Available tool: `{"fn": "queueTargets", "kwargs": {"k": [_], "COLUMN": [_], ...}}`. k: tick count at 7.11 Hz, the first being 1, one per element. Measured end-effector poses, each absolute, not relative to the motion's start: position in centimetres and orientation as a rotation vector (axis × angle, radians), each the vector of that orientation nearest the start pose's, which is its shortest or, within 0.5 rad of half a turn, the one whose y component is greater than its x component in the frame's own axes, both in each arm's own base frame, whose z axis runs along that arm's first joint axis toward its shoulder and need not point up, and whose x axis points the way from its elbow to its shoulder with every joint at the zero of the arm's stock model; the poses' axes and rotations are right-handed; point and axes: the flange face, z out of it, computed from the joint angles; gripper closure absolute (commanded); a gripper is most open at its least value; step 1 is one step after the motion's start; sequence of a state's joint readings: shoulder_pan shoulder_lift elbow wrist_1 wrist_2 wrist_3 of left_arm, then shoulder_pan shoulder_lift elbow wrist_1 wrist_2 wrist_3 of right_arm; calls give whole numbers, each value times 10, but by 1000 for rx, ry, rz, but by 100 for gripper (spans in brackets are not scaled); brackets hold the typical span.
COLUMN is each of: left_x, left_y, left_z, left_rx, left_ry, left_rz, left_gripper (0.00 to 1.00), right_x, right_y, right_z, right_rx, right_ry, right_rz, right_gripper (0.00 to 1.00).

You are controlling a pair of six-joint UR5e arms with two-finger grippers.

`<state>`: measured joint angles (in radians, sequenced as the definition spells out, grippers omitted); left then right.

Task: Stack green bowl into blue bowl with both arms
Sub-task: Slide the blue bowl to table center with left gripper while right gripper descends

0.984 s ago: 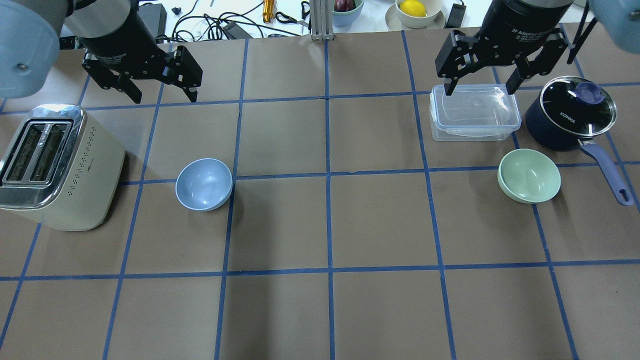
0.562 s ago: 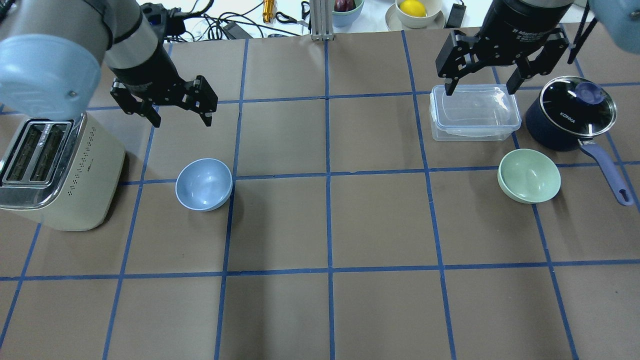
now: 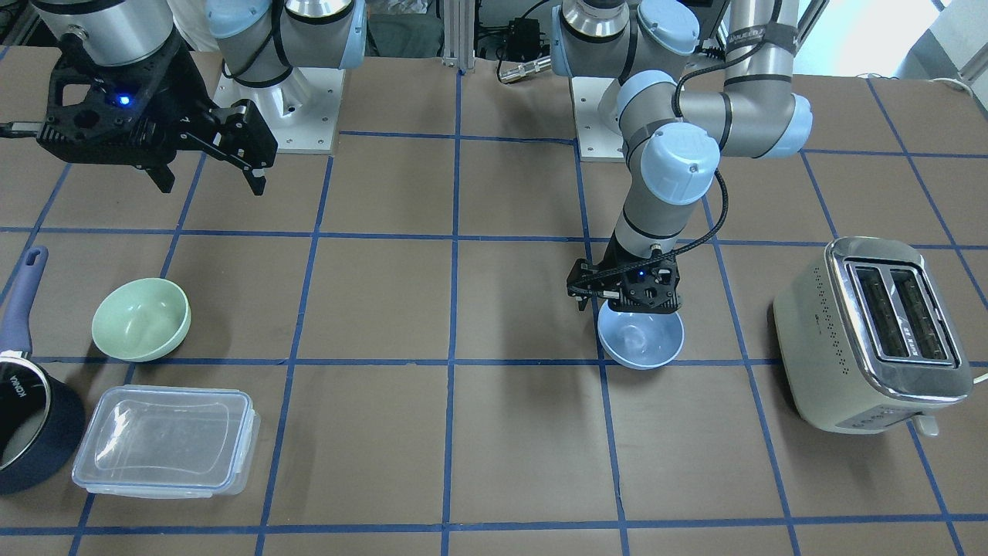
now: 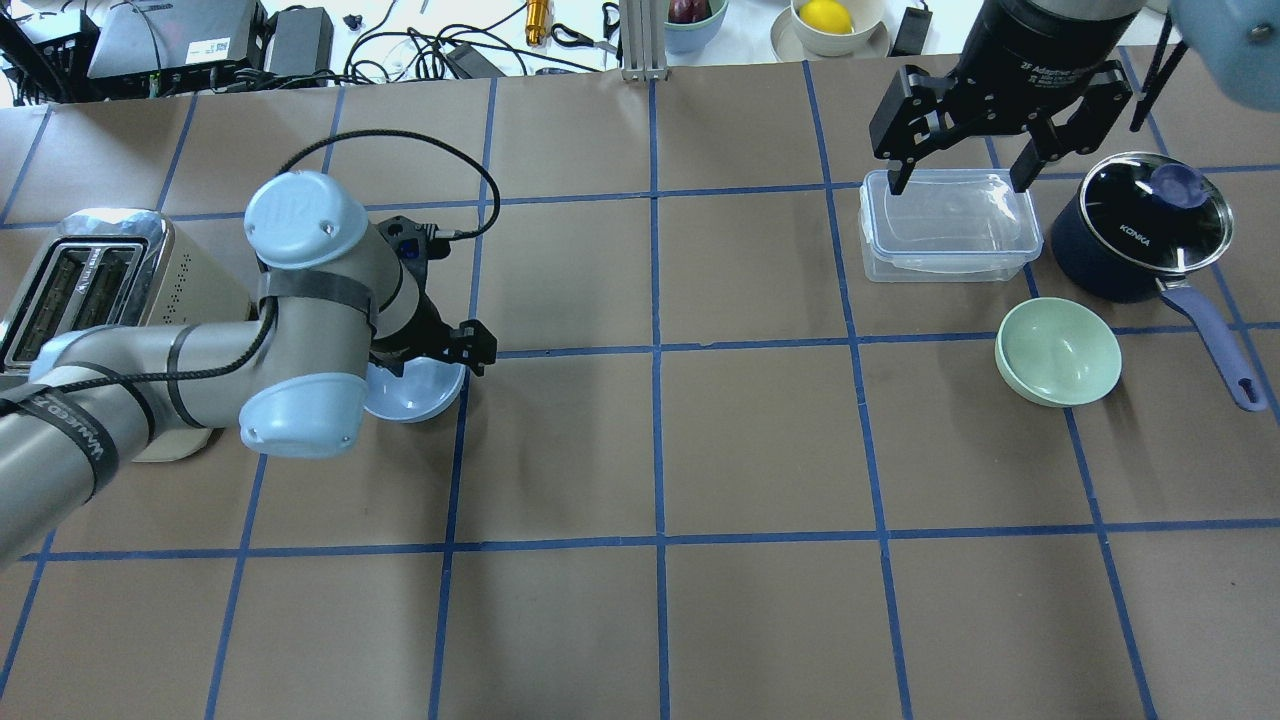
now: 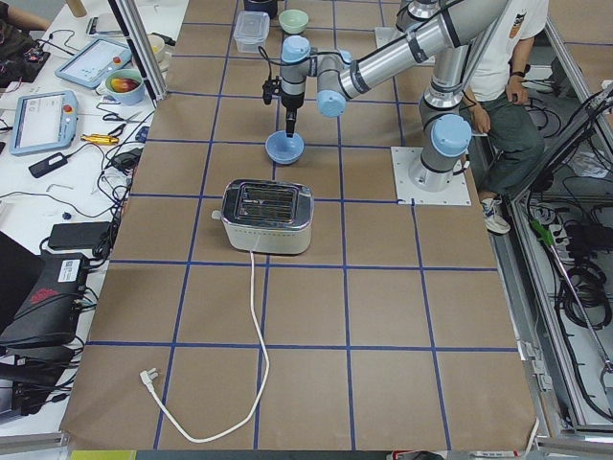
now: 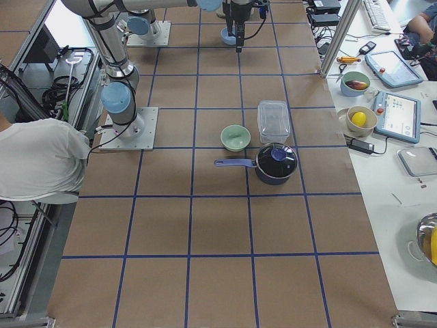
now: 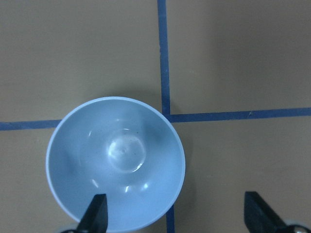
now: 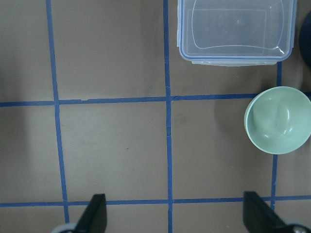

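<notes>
The blue bowl [image 7: 115, 162] stands upright left of the table's middle, but right of it in the front view [image 3: 641, 340] and half hidden under my left arm in the overhead view [image 4: 425, 392]. My left gripper [image 3: 621, 303] is open and low over it; in the wrist view [image 7: 175, 218] one finger sits over the bowl's inside and the other outside its rim. The green bowl [image 4: 1058, 350] stands upright at the right, but at the left in the front view [image 3: 141, 319]. My right gripper [image 4: 958, 180] is open and empty, high above the clear container, away from the green bowl [image 8: 278, 120].
A cream toaster [image 4: 90, 285] stands just left of the blue bowl. A clear lidded container [image 4: 948, 225] and a dark navy saucepan [image 4: 1140, 225] with a glass lid stand behind the green bowl; the pan's handle [image 4: 1215, 345] points forward beside the bowl.
My left arm has swung forward and down from the back of the table to sit over the blue bowl. The right arm and both bowls have not moved.
</notes>
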<state>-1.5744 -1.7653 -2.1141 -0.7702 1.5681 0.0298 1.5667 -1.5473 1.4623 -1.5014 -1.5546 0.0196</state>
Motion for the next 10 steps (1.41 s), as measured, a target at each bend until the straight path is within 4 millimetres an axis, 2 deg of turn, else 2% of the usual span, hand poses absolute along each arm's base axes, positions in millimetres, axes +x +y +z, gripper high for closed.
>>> {"fn": "queueTargets", "kwargs": {"k": [1, 2, 4, 6, 7, 8, 9, 10], "left_x": [-136, -137, -149, -166, -189, -225, -269, -319], "left_y": [-475, -477, -479, -479, -482, -490, -504, -518], "left_z": [201, 188, 182, 190, 198, 213, 235, 255], "left_rx": [54, 68, 115, 126, 102, 67, 8, -48], "left_ry": [3142, 3140, 3112, 3074, 3076, 3082, 3093, 3106], "left_rz": [-83, -95, -132, -172, -187, -187, -178, -183], "left_gripper": [50, 91, 100, 100, 100, 100, 100, 100], "right_x": [132, 131, 124, 102, 80, 51, 15, -26], "right_y": [-503, -503, -505, -510, -513, -516, -517, -514], "right_z": [521, 519, 517, 517, 516, 513, 501, 481], "right_rx": [37, 36, 37, 14, -11, -50, -119, -176], "right_ry": [3125, 3125, 3127, 3133, 3132, 3128, 3115, 3095], "right_rz": [-16, -10, -2, 4, 11, 26, 60, 101], "right_gripper": [0, 0, 0, 0, 0, 0, 0, 0]}}
